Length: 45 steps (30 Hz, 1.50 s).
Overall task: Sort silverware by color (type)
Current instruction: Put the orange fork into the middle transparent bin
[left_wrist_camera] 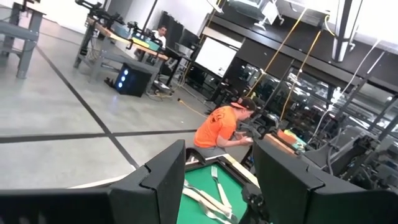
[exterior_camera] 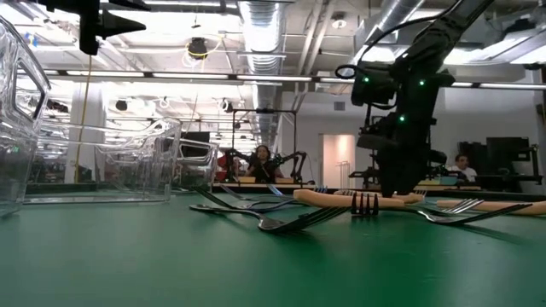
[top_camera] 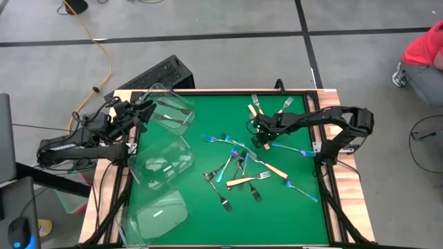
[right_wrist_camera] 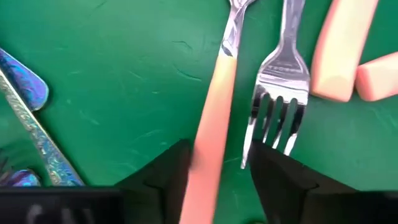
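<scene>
3 clear tubs (top_camera: 160, 166), far tub holding dark fork (top_camera: 164, 117), right tool (top_camera: 259, 140) closing on cream-handled fork (right_wrist_camera: 210, 143), left tool (top_camera: 142, 111) apart

- Both arms are matte black, slim and jointed, black cables trailing off them.
- Right arm (exterior_camera: 401, 94) shows small green lights.
- Fingers (left_wrist_camera: 161, 180) are blocky, dark, flat-faced.

A grey concrete floor (top_camera: 228, 62) crossed by dark tape lines (top_camera: 208, 38) is seen around the green tabletop (top_camera: 291, 214). An orange cable (top_camera: 104, 52) is laid across it. Ceiling ducts (exterior_camera: 264, 26) are lit overhead.
</scene>
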Each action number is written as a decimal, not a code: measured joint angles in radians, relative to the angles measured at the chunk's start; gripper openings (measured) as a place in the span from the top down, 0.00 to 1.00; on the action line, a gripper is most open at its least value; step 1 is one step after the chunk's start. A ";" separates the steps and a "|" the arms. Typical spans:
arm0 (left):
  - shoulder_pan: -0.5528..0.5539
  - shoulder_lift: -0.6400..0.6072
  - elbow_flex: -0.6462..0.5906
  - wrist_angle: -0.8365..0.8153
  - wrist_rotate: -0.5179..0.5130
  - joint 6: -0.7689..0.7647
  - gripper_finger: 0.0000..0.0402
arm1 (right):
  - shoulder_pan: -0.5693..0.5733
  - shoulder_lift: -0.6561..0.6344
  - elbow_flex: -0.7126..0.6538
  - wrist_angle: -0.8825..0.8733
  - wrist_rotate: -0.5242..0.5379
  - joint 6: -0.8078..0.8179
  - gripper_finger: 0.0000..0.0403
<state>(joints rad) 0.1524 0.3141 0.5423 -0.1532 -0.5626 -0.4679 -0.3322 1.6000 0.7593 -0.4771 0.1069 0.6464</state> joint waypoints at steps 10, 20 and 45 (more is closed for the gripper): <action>0.000 0.000 0.000 -0.011 -0.003 -0.007 0.57 | 0.011 -0.009 -0.001 -0.012 0.027 0.013 0.86; 0.000 0.000 0.000 -0.023 -0.003 -0.019 0.57 | 0.011 0.004 0.114 -0.125 0.006 0.002 0.86; 0.000 0.000 0.000 -0.022 -0.002 -0.019 0.57 | 0.025 0.053 0.325 -0.137 0.004 -0.022 0.57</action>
<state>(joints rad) 0.1524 0.3138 0.5423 -0.1749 -0.5648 -0.4866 -0.3070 1.6527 1.0846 -0.6144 0.1108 0.6241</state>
